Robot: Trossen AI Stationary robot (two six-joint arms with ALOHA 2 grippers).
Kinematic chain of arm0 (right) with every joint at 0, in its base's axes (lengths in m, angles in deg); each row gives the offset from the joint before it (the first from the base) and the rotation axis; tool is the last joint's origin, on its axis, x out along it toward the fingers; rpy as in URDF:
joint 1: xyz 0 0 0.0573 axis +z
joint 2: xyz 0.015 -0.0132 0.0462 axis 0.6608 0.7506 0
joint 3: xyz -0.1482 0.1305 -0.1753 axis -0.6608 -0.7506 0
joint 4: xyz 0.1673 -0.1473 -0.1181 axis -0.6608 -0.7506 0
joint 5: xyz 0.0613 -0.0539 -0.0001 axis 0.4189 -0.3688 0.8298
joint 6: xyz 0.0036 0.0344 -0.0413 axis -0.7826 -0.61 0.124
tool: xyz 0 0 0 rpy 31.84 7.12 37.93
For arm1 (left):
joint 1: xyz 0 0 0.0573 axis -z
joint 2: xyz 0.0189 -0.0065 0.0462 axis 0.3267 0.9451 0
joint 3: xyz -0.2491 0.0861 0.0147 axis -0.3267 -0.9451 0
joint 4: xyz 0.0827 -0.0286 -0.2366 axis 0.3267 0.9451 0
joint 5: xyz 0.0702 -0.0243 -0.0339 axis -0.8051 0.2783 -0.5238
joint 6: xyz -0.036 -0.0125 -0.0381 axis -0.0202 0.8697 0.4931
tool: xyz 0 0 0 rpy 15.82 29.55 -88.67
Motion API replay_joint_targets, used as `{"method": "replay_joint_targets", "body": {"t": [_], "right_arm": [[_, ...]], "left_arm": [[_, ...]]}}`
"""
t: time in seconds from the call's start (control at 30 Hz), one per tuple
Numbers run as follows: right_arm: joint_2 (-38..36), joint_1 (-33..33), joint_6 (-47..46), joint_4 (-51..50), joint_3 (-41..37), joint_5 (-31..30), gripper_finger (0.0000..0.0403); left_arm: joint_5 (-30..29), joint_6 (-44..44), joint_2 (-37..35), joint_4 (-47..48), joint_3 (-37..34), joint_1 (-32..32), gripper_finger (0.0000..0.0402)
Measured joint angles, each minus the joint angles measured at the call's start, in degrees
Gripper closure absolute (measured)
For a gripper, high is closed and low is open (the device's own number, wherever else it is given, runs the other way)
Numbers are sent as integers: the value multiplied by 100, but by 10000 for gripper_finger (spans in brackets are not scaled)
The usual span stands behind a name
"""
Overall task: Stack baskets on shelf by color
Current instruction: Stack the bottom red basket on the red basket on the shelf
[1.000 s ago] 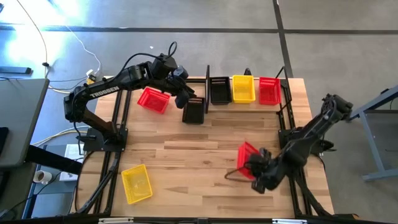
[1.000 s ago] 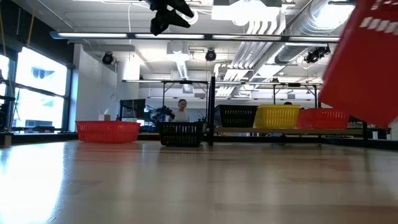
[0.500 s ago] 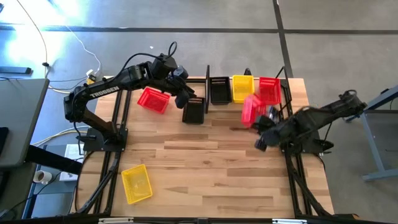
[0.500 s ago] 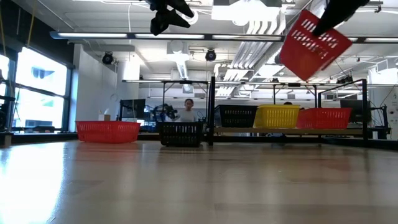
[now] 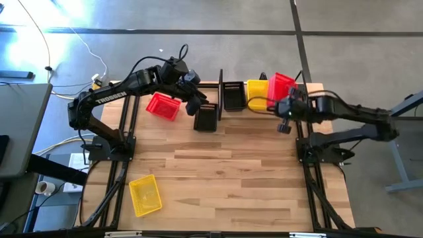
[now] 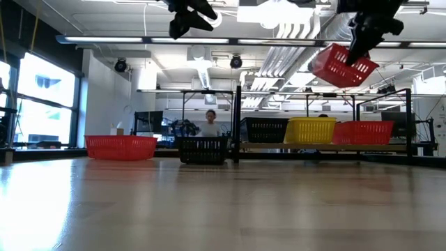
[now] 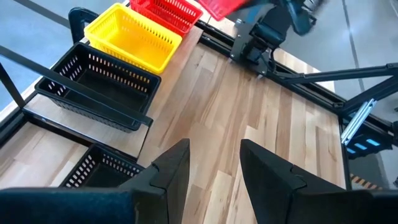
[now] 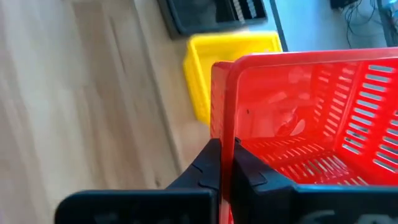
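My right gripper (image 5: 285,110) is shut on a red basket (image 5: 280,85), which it holds in the air over the shelf (image 5: 220,92) at the table's far edge. On the shelf stand a black basket (image 5: 234,96), a yellow basket (image 5: 258,94) and a red one (image 6: 362,132), side by side. My left gripper (image 7: 214,167) hangs open and empty above a loose black basket (image 5: 206,118) that rests on the table. Another red basket (image 5: 162,106) and a yellow one (image 5: 145,195) also lie on the table. My right gripper pinches one side wall of the red basket at its rim (image 8: 227,140), one finger inside the basket and one outside. The fingers slant down toward the left. The basket is lifted clear and tilted (image 6: 343,66), above the right end of the shelf.
The shelf's thin black posts (image 6: 237,122) stand beside the black basket. The arms' black frames (image 5: 122,142) run along the table's left and right sides. Bare wood (image 5: 218,172) fills the middle and near part. A person (image 6: 210,123) shows in the room behind.
My right gripper has swung from the table's near right toward the far edge and up, rolling as it went. The red basket went with it, still held, from low over the table to high above the shelf's right end.
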Motion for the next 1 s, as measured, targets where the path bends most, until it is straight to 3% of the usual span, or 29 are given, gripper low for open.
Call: {"method": "replay_joint_targets", "body": {"t": [0.43,0.67,1.0], "right_arm": [[367,-1812,1712,-313,0,734,403],[846,-2465,2338,-382,0,716,403],[1229,-3062,2677,-494,0,1160,403]], "left_arm": [[-46,-99,0,-4,0,0,271],[-46,-96,0,-6,0,0,271],[-46,-99,0,-6,0,0,271]]}}
